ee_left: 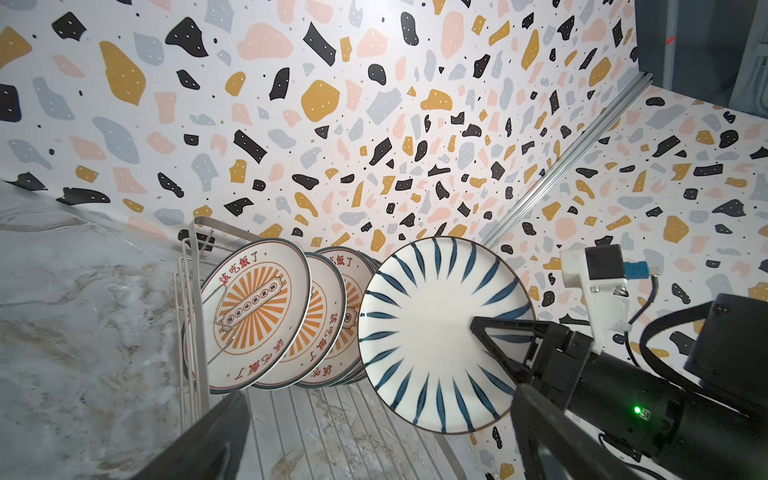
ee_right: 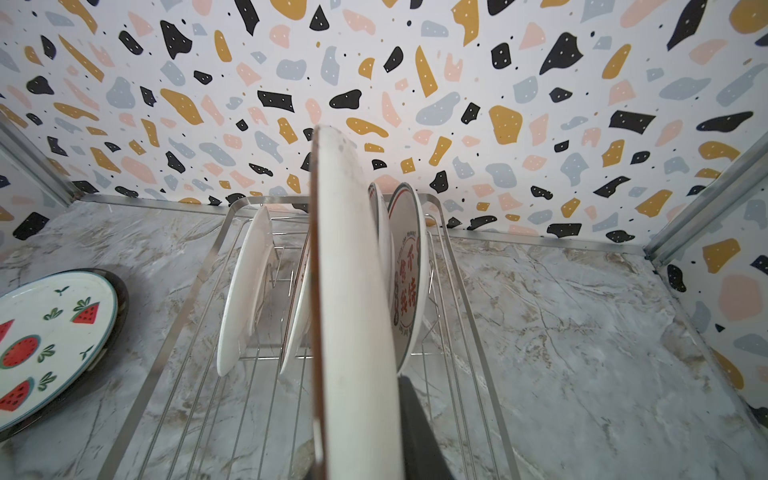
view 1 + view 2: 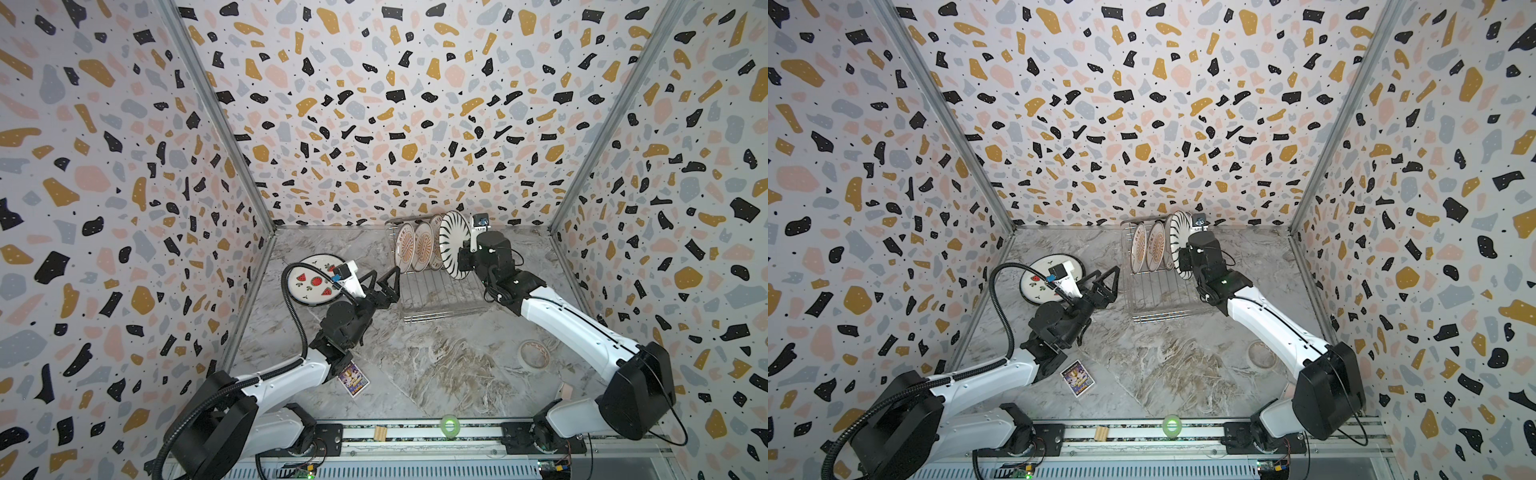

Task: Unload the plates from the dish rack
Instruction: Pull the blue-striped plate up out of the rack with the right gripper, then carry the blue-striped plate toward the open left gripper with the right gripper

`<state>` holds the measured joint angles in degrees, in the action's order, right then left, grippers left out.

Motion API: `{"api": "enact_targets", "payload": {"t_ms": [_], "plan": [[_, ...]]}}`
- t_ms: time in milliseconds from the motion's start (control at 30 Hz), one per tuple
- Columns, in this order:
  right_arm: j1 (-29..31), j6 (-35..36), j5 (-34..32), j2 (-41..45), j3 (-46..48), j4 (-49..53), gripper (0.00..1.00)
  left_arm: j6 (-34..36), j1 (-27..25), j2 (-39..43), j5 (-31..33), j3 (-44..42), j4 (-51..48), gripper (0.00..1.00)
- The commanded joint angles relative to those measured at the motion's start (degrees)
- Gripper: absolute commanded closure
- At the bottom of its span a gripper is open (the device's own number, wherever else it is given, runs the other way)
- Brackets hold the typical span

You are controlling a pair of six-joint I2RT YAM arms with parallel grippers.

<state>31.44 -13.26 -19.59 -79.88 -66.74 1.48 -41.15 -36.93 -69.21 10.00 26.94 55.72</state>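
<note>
The dish rack (image 3: 440, 301) (image 3: 1163, 301) stands at the back of the table. Three plates with orange sunbursts (image 3: 415, 247) (image 1: 253, 316) lean upright in its far end. My right gripper (image 3: 463, 259) (image 2: 361, 457) is shut on the near rim of a white plate with dark radiating stripes (image 3: 454, 243) (image 1: 432, 332). It holds that plate upright, a little above the rack's wires. Edge-on in the right wrist view, the striped plate (image 2: 353, 311) hides one finger. A watermelon plate (image 3: 309, 284) (image 2: 50, 332) lies flat left of the rack. My left gripper (image 3: 384, 276) (image 1: 374, 436) hangs open and empty by the rack's left side.
A purple card (image 3: 353, 379) lies near my left arm. A pale tape roll (image 3: 534, 353) sits at the front right, under my right arm. A green tape roll (image 3: 450, 426) and a small wooden block (image 3: 380, 433) rest on the front rail. Patterned walls close three sides.
</note>
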Motion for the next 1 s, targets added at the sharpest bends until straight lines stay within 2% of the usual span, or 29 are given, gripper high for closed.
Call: {"api": "enact_targets", "payload": {"t_ms": [0,300,567,667,733,867,967], "plan": [[-1.19,-2.49,3.26,6.68,1.35,-8.86,0.85,1.84,-0.27,0.51,0.32,1.35,1.36,0.0],[-9.08,-10.26,26.51,14.01,11.34,-17.42,0.84,9.36,-0.25,2.36,-2.98,2.09,-3.46,0.0],[-15.42,-17.25,45.08,15.74,17.94,-27.27,0.85,13.63,-0.25,3.76,-13.34,2.37,-3.92,0.01],[-16.66,-19.92,51.69,14.69,19.3,-31.76,0.85,13.17,-0.25,2.75,-13.94,4.26,-7.74,0.01],[-17.26,-21.59,54.95,13.93,20.35,-35.05,0.85,12.02,-0.35,2.38,-11.21,5.11,-10.42,0.0],[-17.79,-24.64,60.7,11.55,21.05,-40.83,0.85,8.67,-0.34,0.23,-15.96,4.0,-4.46,0.0],[-17.73,-27.14,65.08,9.91,21.68,-45.52,0.85,6.5,-0.34,-1.8,-16.94,4.17,-2.26,0.0]]}}
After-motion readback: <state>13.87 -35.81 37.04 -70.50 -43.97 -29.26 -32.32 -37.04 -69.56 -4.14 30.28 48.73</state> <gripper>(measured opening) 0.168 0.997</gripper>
